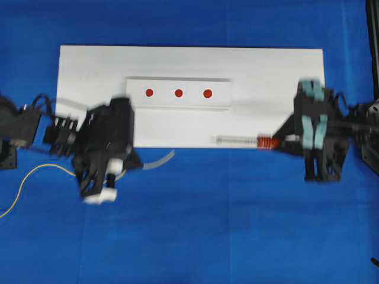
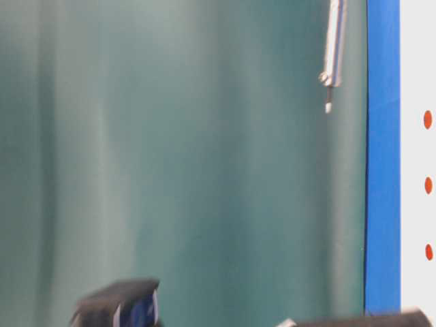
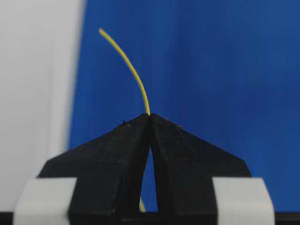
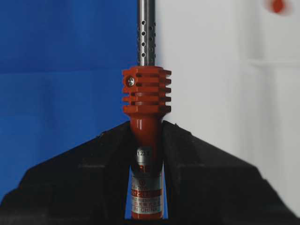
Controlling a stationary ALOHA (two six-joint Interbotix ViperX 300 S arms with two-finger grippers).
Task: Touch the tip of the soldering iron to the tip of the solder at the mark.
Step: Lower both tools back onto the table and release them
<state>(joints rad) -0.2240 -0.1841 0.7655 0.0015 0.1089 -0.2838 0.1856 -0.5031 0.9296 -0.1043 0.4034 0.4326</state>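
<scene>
My right gripper [image 1: 285, 141] is shut on the red-orange handle of the soldering iron [image 1: 265, 142]. It holds the iron level along the white board's front edge, with the thin shaft pointing left to the tip [image 1: 215, 140]. The right wrist view shows the handle [image 4: 146, 96] clamped in the gripper [image 4: 146, 136]; the tip is out of that frame. My left gripper [image 1: 135, 161] is shut on the thin yellow solder [image 3: 133, 75]. Its free end [image 3: 100, 30] curves ahead over the blue cloth, apart from the iron. The left arm looks blurred in the overhead view.
A white board [image 1: 89, 71] carries a raised strip with three red marks [image 1: 178, 93]. The rest of the solder [image 1: 35, 173] trails left over the blue cloth. The table-level view shows the iron's shaft [image 2: 334, 48] hanging in from the top, and the marks [image 2: 428, 185].
</scene>
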